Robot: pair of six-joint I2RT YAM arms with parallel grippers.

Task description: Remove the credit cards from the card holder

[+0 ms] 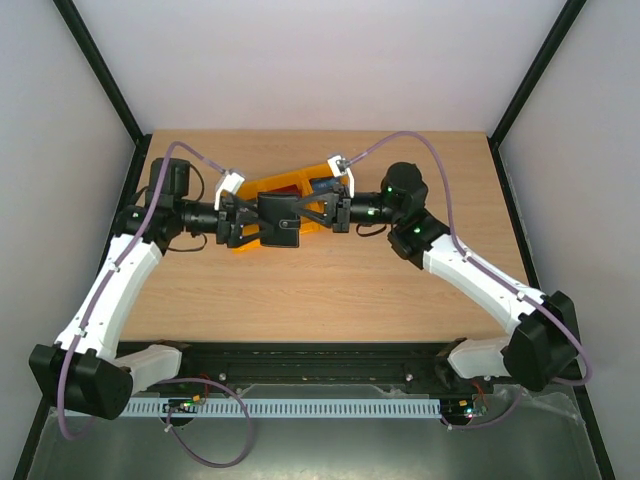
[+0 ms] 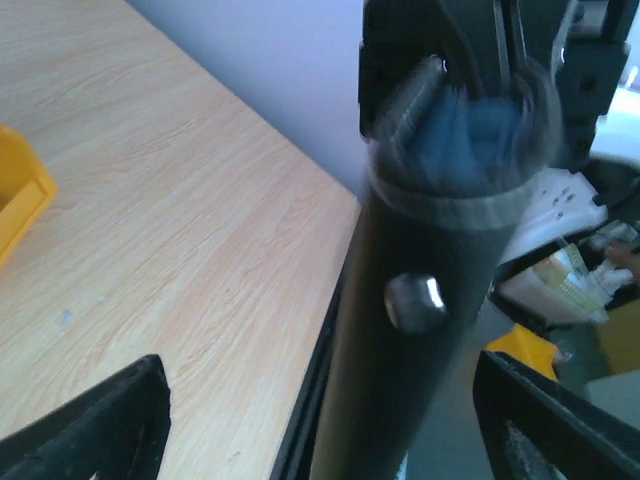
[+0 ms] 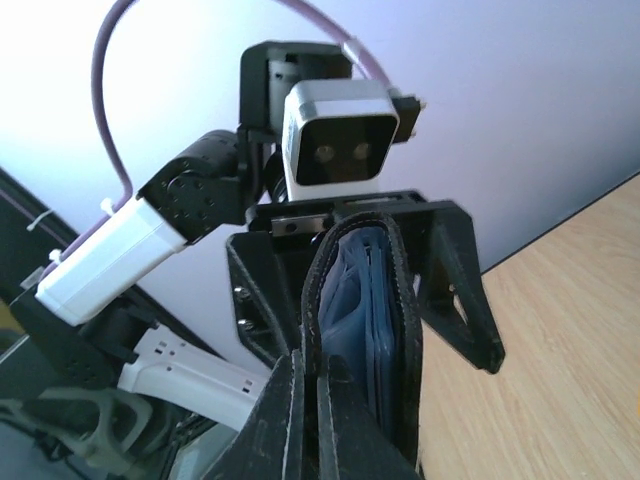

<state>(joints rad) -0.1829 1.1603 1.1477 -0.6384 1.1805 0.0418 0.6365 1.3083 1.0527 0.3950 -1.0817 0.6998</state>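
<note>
Right gripper (image 1: 302,214): pressed together on one flap edge of the card holder (image 1: 278,220), which hangs clear above the table (image 1: 350,290), in front of the yellow bin (image 1: 243,245).

Left gripper (image 1: 252,222): faces the right gripper from the opposite side, jaws spread. In the left wrist view its fingers (image 2: 100,425) stand wide apart on either side of the holder, and no contact shows.

Card holder: partly parted. The right wrist view shows blue-grey inner pockets (image 3: 362,300) between the black covers. The left wrist view shows the outer cover edge-on with a metal snap stud (image 2: 415,300), and its upper part is blurred.

Credit cards: individual cards cannot be told apart from the pocket lining inside the holder.
</note>
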